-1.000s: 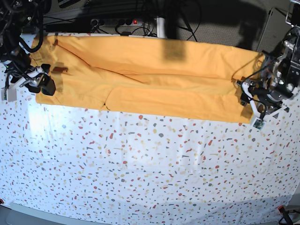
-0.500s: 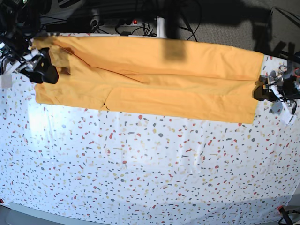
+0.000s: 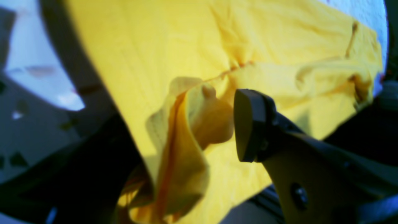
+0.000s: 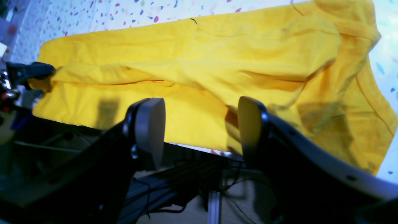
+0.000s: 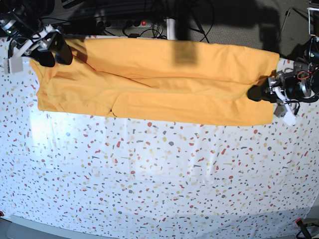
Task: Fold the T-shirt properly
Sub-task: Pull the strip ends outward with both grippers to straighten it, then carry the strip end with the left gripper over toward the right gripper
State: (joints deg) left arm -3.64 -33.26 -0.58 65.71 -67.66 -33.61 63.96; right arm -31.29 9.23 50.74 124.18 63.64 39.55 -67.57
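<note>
Claws open beside T-shirt

The T-shirt is plain mustard yellow, brighter yellow in the wrist views. The tablecloth is white, speckled with red, orange, grey and blue flecks.

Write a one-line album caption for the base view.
Two open end effectors, left and right, at opposite ends of a folded mustard T-shirt on a speckled tablecloth.

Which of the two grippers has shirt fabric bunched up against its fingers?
The left gripper: a fold of the T-shirt is bunched beside its finger. The right gripper stands open with only flat cloth behind.
</note>
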